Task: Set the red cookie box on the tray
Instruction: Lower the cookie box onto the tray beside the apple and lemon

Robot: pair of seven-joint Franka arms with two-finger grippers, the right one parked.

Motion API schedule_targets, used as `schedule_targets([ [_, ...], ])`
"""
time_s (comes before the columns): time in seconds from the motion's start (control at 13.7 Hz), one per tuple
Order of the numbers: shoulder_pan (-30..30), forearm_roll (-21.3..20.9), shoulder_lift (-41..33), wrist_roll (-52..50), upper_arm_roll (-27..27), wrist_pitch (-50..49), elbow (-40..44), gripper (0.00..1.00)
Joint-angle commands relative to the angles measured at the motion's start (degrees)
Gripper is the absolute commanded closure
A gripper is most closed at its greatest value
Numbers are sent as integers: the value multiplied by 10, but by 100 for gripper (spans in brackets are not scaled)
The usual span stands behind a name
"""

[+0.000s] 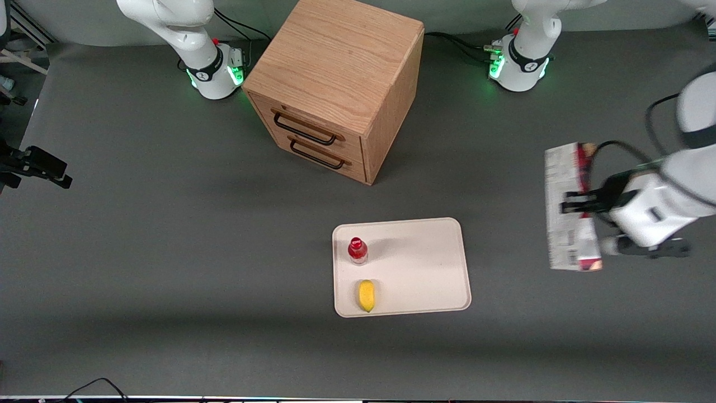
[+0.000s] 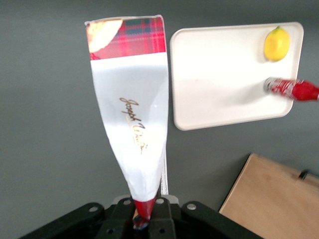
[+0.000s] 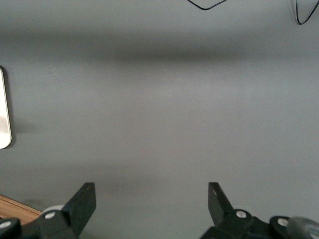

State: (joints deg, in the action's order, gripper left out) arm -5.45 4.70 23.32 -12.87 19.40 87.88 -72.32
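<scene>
Tray (image 3: 4,112) edge on grey table (image 3: 164,114)

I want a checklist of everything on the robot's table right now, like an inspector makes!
Surface: grey table, flat.
Job's things: red cookie box held above the table toward the working arm's end, not on the tray yet.
Clutter: red-capped bottle and yellow lemon on the tray; the lemon is nearer the front camera.
Grippers: left gripper has its fingers shut on the box's end.
Cables: black cables by the arm bases.
Surroundings: wooden drawer cabinet, farther from the front camera than the tray, both drawers closed.
</scene>
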Motion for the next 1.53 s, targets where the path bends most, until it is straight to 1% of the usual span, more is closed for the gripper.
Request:
schedule_targets([
  [0.0, -4, -46, 35, -84, 62, 83, -38, 100],
  [0.15, -3, -90, 77, -136, 101, 158, -60, 100],
  [0.29, 3, -130, 120, -173, 119, 240, -82, 100],
  [0.36, 10, -141, 146, -174, 121, 270, -84, 100],
  [0.44, 17, -166, 187, -177, 121, 333, -85, 100],
  [0.51, 23, -180, 206, -184, 121, 363, -88, 100],
  [0.73, 25, -240, 238, -208, 121, 445, -127, 100],
  [0.8, 24, -261, 241, -211, 121, 460, -141, 100],
  [0.88, 23, -270, 243, -211, 120, 460, -146, 100],
  [0.95, 22, -271, 243, -211, 120, 459, -146, 38],
  [1.02, 20, -272, 241, -207, 119, 453, -145, 0],
  [1.24, 16, -271, 232, -206, 118, 434, -143, 0],
  [1.46, 2, -264, 200, -194, 122, 339, -115, 0],
])
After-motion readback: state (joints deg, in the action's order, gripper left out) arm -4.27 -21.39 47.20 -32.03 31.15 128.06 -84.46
